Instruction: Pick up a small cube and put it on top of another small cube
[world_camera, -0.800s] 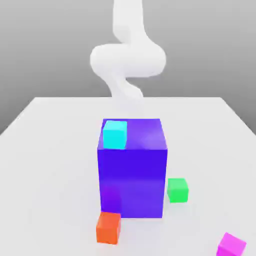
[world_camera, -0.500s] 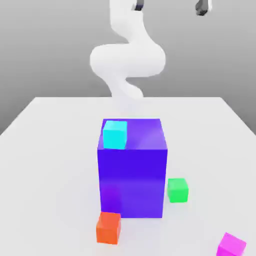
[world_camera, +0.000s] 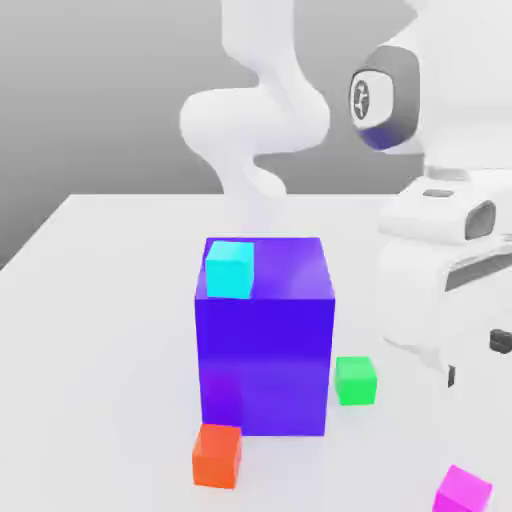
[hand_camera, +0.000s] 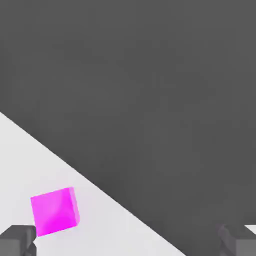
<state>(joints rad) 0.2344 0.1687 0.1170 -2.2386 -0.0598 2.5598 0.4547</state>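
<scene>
Pink cube (world_camera: 463, 491) is sitting at the table (world_camera: 100, 330) edge near the exterior view's bottom right, partly cut off. Green cube (world_camera: 355, 380) is resting just beside the big blue block (world_camera: 265, 345). All are plain, matte, sharp-edged. White arm (world_camera: 440, 250) is reaching down, gripper (hand_camera: 128, 242) w/ fingertips (hand_camera: 17, 239) spread wide, holding nothing, above the pink cube.

White table (world_camera: 110, 300), plain grey backdrop (world_camera: 100, 90)
</scene>
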